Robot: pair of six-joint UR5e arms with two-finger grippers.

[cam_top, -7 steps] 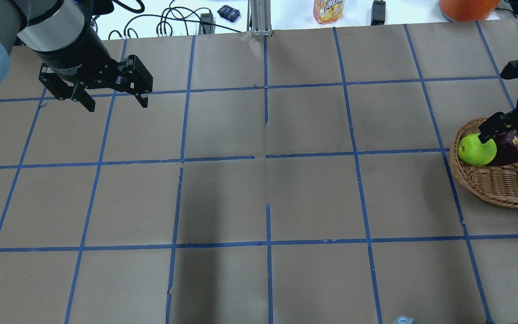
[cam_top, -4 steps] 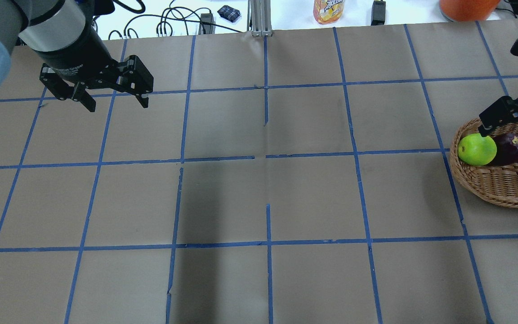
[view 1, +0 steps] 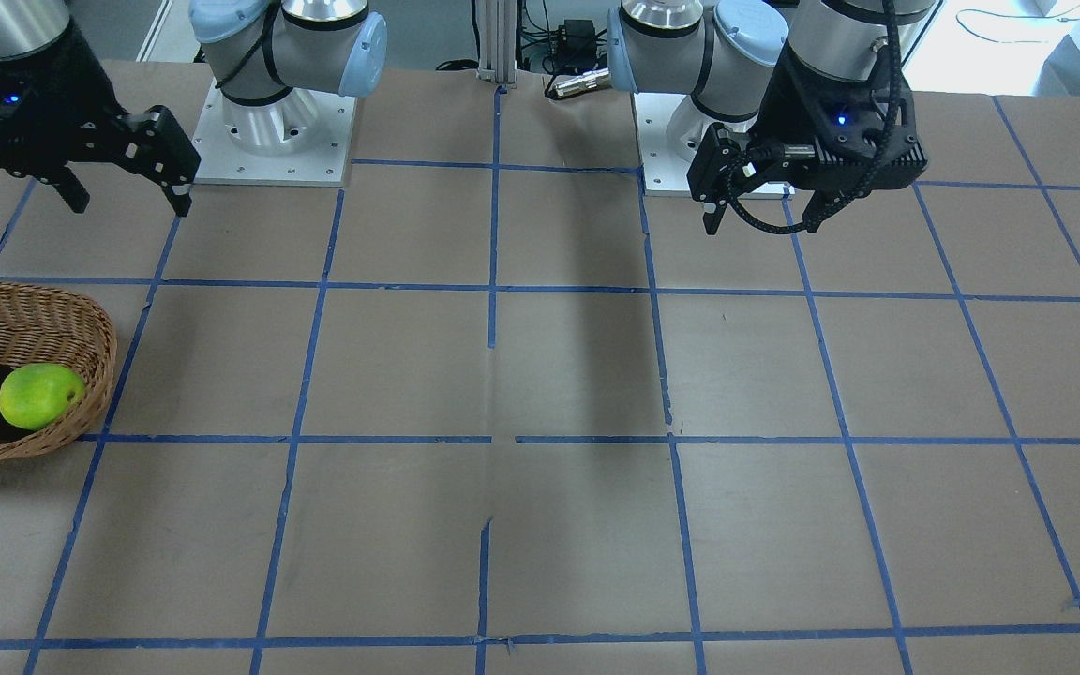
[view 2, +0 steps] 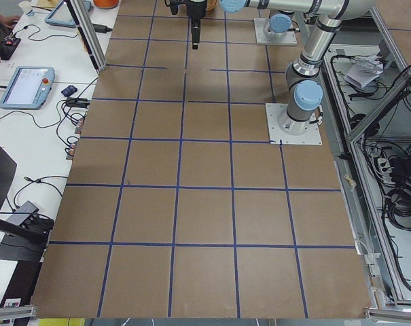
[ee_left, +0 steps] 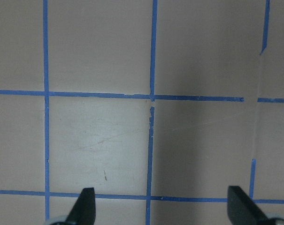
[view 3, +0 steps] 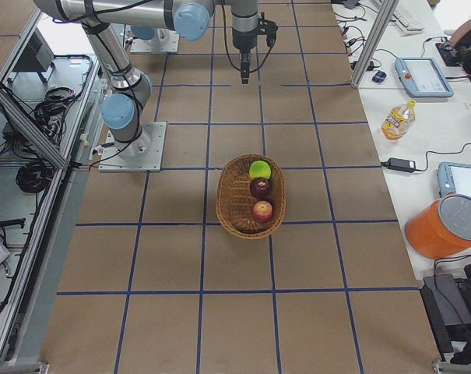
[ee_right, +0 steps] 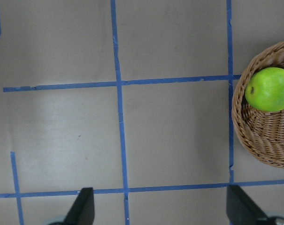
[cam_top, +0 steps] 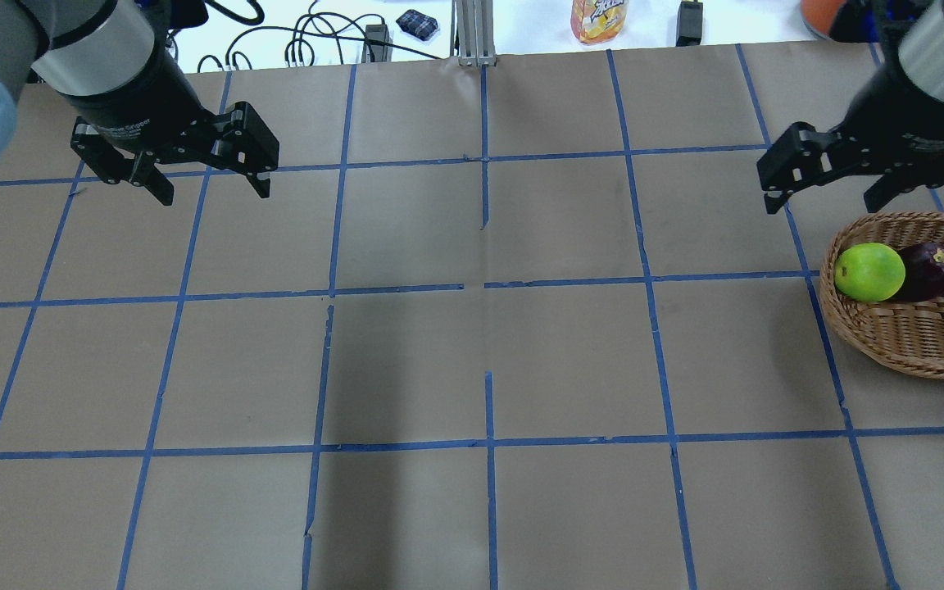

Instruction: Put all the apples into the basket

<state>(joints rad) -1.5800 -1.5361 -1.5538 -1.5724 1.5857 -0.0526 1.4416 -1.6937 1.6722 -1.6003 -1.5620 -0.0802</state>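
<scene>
green apple [cam_top: 869, 272], purple apple [cam_top: 929, 269] and red apple [view 3: 261, 210] sit in a row inside the basket [cam_top: 906, 340], right gripper [cam_top: 821, 206] spread wide, empty, high above the table, left gripper [cam_top: 215, 195] spread too, seemingly empty, well apart.

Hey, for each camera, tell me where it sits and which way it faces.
Front-facing: across the table, facing the robot; left gripper at its right.
Overhead: behind the robot, looking forward and down; right gripper high above the table.
Exterior left: table's end, looking along it; left arm nearer.
Exterior right: opposite end; right arm nearer, red apple visible.
Left wrist: straight down on taped paper; own fingertips.
Right wrist: down too; green apple, shared with overhead.
</scene>
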